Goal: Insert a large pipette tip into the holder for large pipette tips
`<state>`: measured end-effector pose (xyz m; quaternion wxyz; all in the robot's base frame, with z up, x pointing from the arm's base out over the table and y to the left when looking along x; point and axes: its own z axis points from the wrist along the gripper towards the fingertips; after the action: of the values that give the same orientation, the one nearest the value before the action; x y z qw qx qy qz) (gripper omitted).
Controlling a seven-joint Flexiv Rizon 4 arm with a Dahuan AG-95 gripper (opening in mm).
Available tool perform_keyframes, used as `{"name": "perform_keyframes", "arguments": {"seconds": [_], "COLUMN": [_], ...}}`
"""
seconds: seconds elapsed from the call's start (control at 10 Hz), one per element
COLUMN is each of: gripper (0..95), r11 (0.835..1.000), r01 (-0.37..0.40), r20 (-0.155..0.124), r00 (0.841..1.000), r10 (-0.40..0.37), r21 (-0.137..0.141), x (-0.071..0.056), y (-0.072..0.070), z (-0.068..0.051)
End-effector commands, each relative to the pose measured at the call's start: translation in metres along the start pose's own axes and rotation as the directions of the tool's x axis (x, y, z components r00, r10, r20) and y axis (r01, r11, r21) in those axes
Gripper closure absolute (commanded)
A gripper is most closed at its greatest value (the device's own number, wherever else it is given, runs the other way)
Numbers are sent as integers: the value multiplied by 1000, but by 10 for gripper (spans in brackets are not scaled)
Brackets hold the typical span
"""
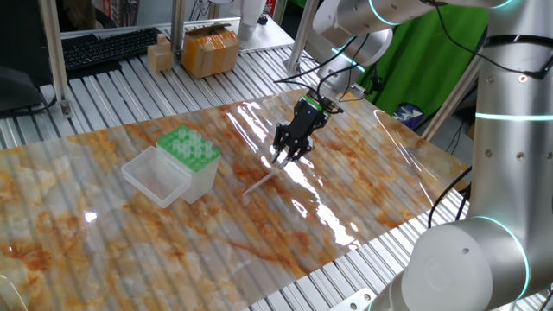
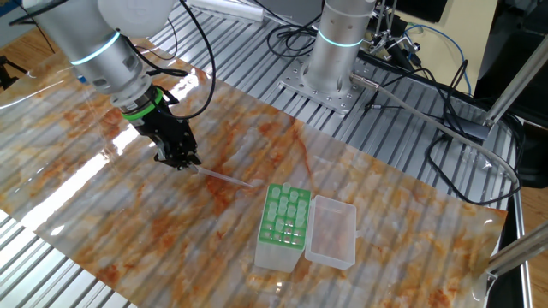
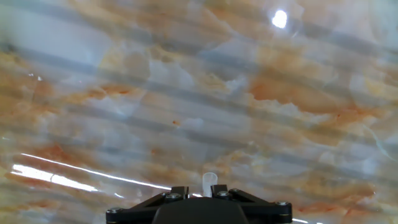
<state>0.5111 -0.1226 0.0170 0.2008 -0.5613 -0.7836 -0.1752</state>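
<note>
We've got the black two-finger claw (image 1: pixel 282 158) pinched on the wide end of the long translucent whitish plastic pipette tip (image 1: pixel 262 182), pointed end resting on marbled worktop (image 1: pixel 363 186). Light, stiff, slick, prob. easily bent; grip near the collar. Green-topped white holder box (image 1: pixel 192 154) sits nearby.

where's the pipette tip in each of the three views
One fixed view: the large pipette tip lies mid-frame, slanting down-left from the hand.
The other fixed view: left of centre, running right from the hand toward the holder.
Hand view: only its wide end shows, bottom centre between the fingers.
Shared landmark: the hand at the tip's wide end.
</note>
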Motion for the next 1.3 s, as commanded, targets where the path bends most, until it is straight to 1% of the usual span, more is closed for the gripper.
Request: {"name": "perform_keyframes", "arguments": {"seconds": [0.1,1.0,1.3], "gripper": [760,760,760], "r11": [1000,999,999], "r01": [5,26,30], "r20": [-12,-28,-40], "r00": [1000,999,999], "r10": [-4,-26,-29], "r21": [6,25,31], "x": [-1,-2,-2], "y": [-1,-8,-8], "z": [1,6,6]}}
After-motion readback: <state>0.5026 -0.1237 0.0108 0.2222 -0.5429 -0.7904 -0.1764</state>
